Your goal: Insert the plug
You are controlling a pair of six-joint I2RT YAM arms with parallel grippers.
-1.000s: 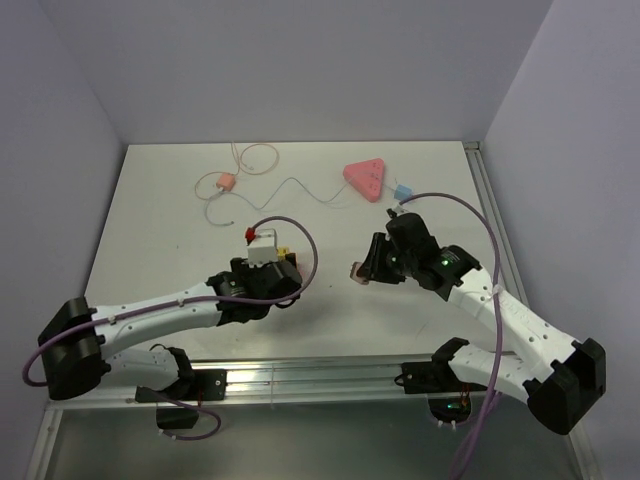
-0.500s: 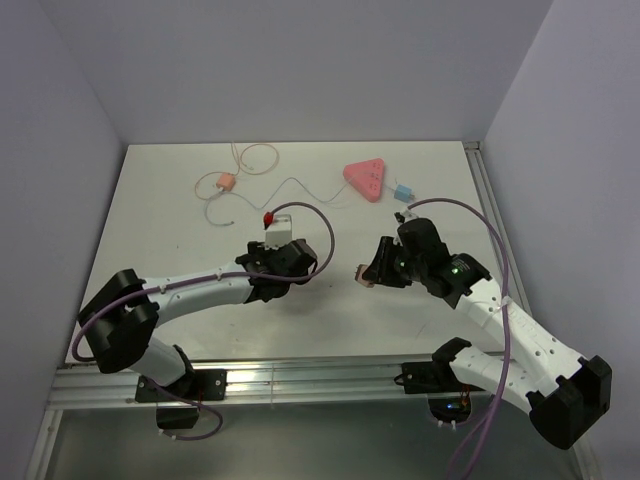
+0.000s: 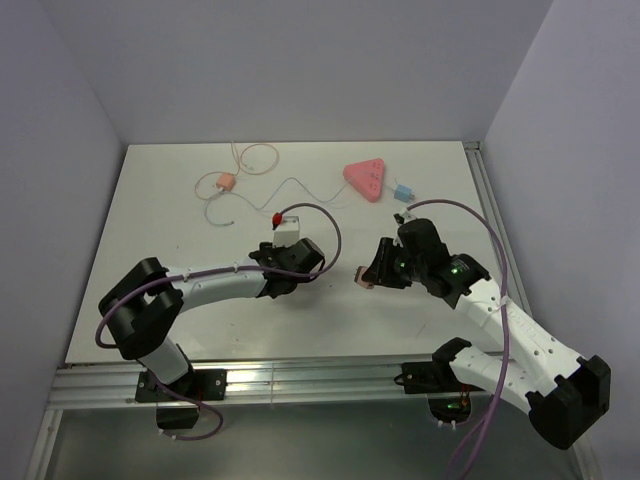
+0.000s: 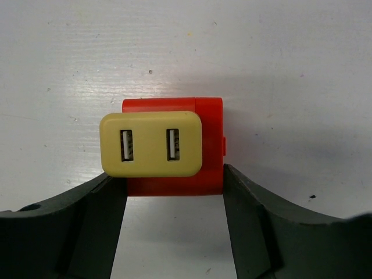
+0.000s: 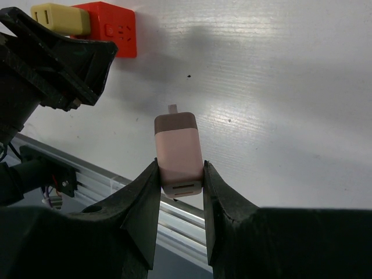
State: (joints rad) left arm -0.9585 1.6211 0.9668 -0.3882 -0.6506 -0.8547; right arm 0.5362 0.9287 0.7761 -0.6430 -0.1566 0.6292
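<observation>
Robot lab cell: white table (image 3: 150, 230), bare lavender walls (image 3: 300, 60).

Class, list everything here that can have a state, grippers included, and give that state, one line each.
Left gripper: jaws either side of the red socket cube, grip unclear.
Right gripper: shut on the pink adapter.
Red socket cube: on the table, yellow USB adapter seated on it.
Light-blue plug: lying free beside the pink triangular socket strip, not inserted.
Orange block: lying free.
</observation>
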